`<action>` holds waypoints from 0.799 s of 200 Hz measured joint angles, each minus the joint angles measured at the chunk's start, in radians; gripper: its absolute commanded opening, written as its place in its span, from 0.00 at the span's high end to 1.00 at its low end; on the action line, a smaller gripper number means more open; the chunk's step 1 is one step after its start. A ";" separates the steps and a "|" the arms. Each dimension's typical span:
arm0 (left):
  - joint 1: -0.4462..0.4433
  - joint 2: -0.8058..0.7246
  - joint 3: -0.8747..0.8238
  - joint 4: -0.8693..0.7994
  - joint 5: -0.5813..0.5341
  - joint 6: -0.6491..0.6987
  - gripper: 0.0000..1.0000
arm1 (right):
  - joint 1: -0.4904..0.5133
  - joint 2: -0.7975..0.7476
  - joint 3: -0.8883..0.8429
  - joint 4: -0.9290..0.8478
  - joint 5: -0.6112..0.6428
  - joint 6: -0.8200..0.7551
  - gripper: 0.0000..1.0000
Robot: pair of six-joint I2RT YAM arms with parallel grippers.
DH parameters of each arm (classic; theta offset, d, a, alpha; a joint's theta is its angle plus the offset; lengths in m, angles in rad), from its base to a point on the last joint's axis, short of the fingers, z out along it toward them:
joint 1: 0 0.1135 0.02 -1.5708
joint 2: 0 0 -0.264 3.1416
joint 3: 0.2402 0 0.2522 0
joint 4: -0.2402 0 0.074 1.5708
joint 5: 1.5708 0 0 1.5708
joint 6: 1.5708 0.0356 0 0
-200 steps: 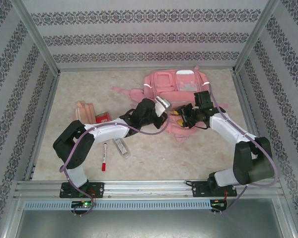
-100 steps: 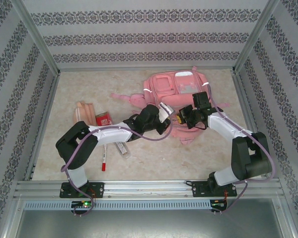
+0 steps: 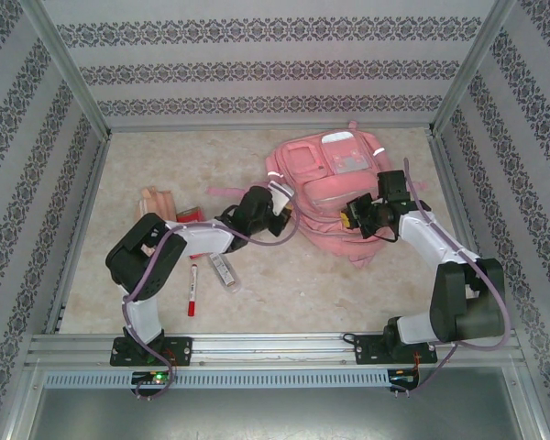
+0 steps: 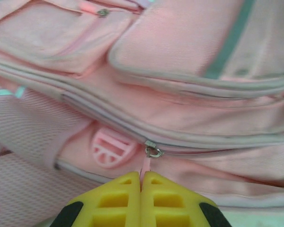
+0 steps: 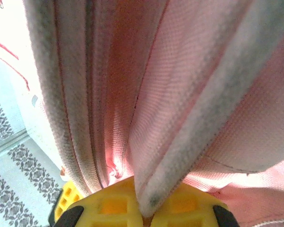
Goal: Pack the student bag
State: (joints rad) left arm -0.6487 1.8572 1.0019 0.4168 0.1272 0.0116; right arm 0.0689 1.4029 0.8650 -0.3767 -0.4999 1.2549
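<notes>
- The student bag (image 3: 335, 174) lies flat at the far right of the counter (image 3: 284, 293), about 1 o'clock from the arm bases. Its long axis runs roughly 12 to 6 o'clock in the overhead view.
- My left pincer (image 3: 280, 203) sits at the bag's 8 o'clock edge, jaws closed on the pink zip pull (image 4: 144, 165). From the wrist, the metal slider (image 4: 154, 152) is just past the fingertips at 12 o'clock.
- The zip track crosses that pincer's line from 9 to 3 o'clock, so I judge the pull must travel sideways along it, not straight back.
- My right pincer (image 3: 356, 216) is at the bag's 5 o'clock, clamped on a fold of its piped edge, which rises toward 12 o'clock in that wrist view.
- The left arm is nearer the slider, and I read the right as the anchor.
- A red marker (image 3: 192, 291) and peach pouch (image 3: 156, 203) lie well apart at the bag's 8 to 9 o'clock.
</notes>
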 measured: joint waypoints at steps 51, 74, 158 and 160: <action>0.093 0.068 0.150 -0.082 0.033 0.000 1.00 | -0.023 -0.008 0.000 -0.008 -0.066 -0.055 1.00; 0.121 0.121 0.196 -0.120 0.032 -0.007 1.00 | -0.023 -0.011 -0.001 -0.015 -0.076 -0.069 1.00; 0.136 0.145 0.259 -0.225 0.055 -0.072 0.51 | -0.026 -0.048 0.003 -0.080 -0.077 -0.148 0.72; 0.139 0.143 0.256 -0.224 0.056 -0.073 0.49 | -0.026 -0.049 0.004 -0.087 -0.077 -0.158 0.71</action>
State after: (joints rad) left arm -0.5095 2.0006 1.2579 0.1925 0.1833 -0.0616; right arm 0.0429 1.3537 0.8688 -0.4637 -0.5774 1.0969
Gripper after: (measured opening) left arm 0.394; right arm 0.242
